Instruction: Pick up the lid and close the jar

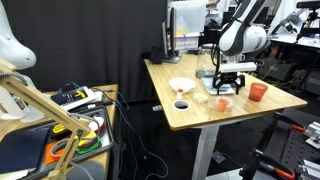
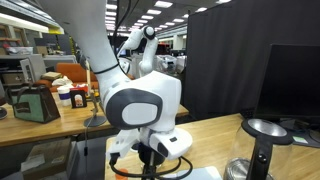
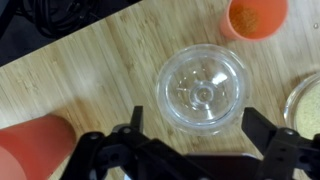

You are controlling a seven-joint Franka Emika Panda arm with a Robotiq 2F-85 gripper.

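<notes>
1. In the wrist view the wooden surface ends at a slanted edge toward 11 o'clock, with dark cables beyond it. Bare wood lies open from 9 to 12 o'clock of the lid.
2. An orange cup stands at 1 o'clock of the lid, close beside it. A red cup sits at 8 o'clock. A round container with pale contents is cut off by the frame at 3 o'clock, just beside the lid.
3. The hand is spread wide and holds nothing. Its two fingers stand at 7 and 5 o'clock of the clear round lid, wider apart than its rim. I cannot tell whether they touch it.
4. In an exterior view the hand hangs over the far side of the surface, with a white bowl at its 9 o'clock.
5. The room is a lab: black curtains behind, and a cluttered bench at 9 o'clock of the surface
</notes>
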